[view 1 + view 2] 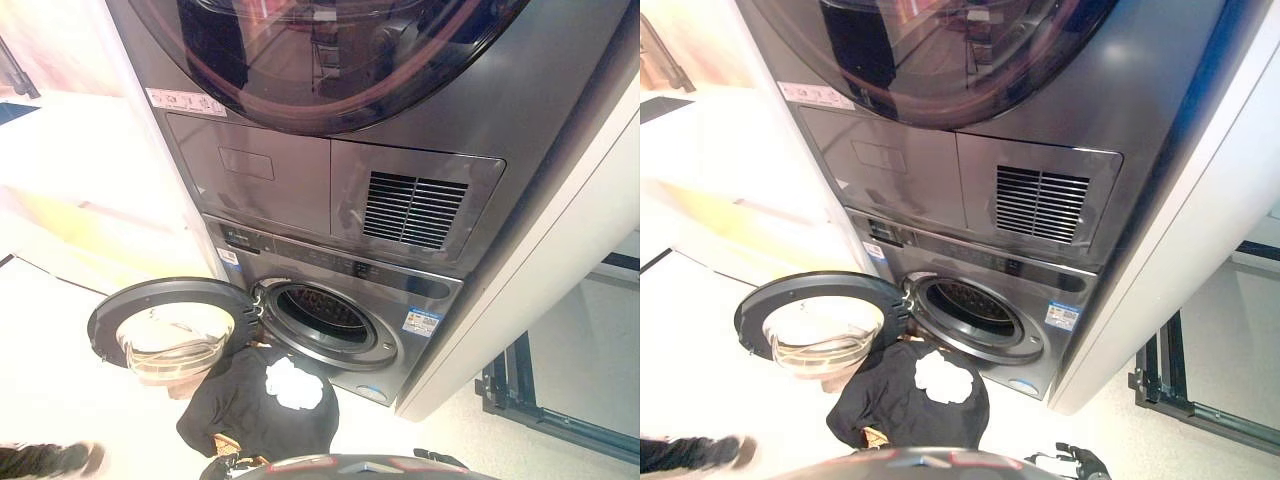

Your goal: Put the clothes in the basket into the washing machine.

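A black garment (250, 400) with a white cloth on top lies heaped over a basket, of which only a tan corner (228, 443) shows, on the floor right before the washing machine (340, 300). The machine's round door (165, 325) stands open to the left and the drum opening (322, 312) looks dark and empty. A dark shape at the bottom edge looks like my left hand (50, 458), close to the garment. Only a small part of my right hand (1085, 460) shows at the bottom edge, right of the basket.
A dryer (330, 60) with a round glass door is stacked on the washing machine. A white side panel (560, 260) runs along the machines' right. A black metal frame (540, 400) stands on the floor at the right. Pale floor lies left of the open door.
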You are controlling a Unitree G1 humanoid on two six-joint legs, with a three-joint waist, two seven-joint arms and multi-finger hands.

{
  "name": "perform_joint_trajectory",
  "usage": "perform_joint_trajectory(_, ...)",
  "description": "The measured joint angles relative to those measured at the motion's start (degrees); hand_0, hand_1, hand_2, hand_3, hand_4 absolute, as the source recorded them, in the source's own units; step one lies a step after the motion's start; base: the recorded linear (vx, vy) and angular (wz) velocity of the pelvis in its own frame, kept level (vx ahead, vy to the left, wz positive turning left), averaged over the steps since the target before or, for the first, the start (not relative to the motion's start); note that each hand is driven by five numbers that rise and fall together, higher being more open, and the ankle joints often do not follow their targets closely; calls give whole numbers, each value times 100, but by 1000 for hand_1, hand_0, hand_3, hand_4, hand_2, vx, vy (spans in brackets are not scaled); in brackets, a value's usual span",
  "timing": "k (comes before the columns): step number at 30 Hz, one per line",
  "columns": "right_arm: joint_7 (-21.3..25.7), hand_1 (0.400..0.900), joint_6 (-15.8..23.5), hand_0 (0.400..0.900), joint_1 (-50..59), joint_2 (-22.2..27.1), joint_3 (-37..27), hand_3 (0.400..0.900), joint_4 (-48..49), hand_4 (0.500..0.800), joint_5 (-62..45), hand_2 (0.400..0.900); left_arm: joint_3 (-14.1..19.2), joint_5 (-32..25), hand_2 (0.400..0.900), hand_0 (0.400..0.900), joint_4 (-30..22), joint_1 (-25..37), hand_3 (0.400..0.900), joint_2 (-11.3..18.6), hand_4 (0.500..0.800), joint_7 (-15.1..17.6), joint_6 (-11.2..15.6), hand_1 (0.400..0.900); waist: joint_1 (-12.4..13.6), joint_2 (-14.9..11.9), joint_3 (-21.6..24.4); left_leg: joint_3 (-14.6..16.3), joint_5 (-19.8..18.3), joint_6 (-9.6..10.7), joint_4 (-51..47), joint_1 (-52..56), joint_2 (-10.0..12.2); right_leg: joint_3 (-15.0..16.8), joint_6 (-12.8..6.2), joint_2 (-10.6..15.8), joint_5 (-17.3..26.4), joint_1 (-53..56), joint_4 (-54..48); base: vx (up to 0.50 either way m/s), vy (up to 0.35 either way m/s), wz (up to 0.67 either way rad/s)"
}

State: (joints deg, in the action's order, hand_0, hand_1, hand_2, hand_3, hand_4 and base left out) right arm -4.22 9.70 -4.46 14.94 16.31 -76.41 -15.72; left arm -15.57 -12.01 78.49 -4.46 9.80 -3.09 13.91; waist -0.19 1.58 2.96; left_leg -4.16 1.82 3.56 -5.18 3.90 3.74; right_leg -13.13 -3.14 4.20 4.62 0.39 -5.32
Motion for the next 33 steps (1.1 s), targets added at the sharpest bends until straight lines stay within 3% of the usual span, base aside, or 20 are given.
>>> perform_joint_trajectory(9, 11, 900, -1, 900, -2, 23, -54, 900, -3, 800, -52, 900, -238, 168, 900, 900, -76, 38, 900, 15, 800, 62, -1, 900, -14, 0, 3, 13, -2, 0, 1, -50, -2, 15, 0, 1, 0, -63, 1, -3, -1, -2)
perform_joint_trajectory(11, 25, 900, -1, 900, -25, 48, -95, 900, -13, 800, -128, 900, -464, 444, 900, 900, -137, 100, 900, 42, 800, 132, 3, 900, -24, 2, 1, 34, -2, 1, 21, -77, -7, 40, -4, -4, 4, -113, 17, -45, -15, -11)
perform_joint_trajectory(14, 57, 900, 4, 900, 35, 164, -319, 900, -67, 800, -279, 900, -1155, 991, 900, 900, -512, 294, 900, 253, 800, 219, 10, 900, -59, 8, -7, 81, 14, -10, 34, -288, -40, 149, 5, -14, 39, -329, 32, -68, -16, -3)
perform_joint_trajectory(16, 121, 900, -5, 900, 131, 301, -535, 900, -211, 800, -511, 900, -1365, 1248, 900, 900, -657, 528, 900, 345, 800, 300, 22, 900, -125, 9, -36, 62, 23, -22, 71, -467, -73, 145, 13, -5, 53, -475, 32, -54, -11, 1)
perform_joint_trajectory(18, 192, 900, -18, 900, 229, 501, -717, 900, -266, 800, -710, 900, -1474, 1385, 900, 900, -860, 831, 900, 461, 800, 372, 32, 900, -184, 2, -182, 74, 42, -10, 84, -548, -82, 163, -8, 7, 70, -563, 32, -102, -4, -9)
perform_joint_trajectory(22, 401, 900, -1, 900, 721, 822, -787, 900, -367, 800, -966, 900, -2325, 1896, 900, 900, -1248, 1716, 900, 875, 800, 644, 151, 900, -290, 5, -547, 189, 135, -11, 119, -1015, -120, 300, -14, 12, 252, -1098, 56, -148, 24, -21)
perform_joint_trajectory(26, 588, 900, 118, 900, 1251, 917, -918, 900, -357, 800, -1137, 900, -2946, 2591, 900, 900, -1245, 2817, 900, 881, 800, 1062, 175, 900, -433, 10, -1107, 287, 165, -16, 281, -1406, -163, 428, 12, 34, 393, -1477, 49, -89, 23, -17)
perform_joint_trajectory(30, 692, 900, 285, 900, 1415, 915, -932, 900, -257, 800, -1258, 900, -3615, 3523, 900, 900, -1390, 3663, 900, 998, 800, 1655, 252, 900, -552, 72, -1389, 398, 164, -17, 336, -1728, -164, 496, 7, 36, 416, -1855, 148, -83, 2, -12)
perform_joint_trajectory(33, 798, 900, 419, 900, 1498, 880, -932, 900, -170, 800, -1435, 900, -3851, 4144, 900, 900, -1384, 4262, 900, 1042, 800, 1987, 192, 900, -647, 78, -1683, 412, 164, -17, 405, -2001, -168, 534, 12, 42, 420, -2169, 249, -74, -6, 1)
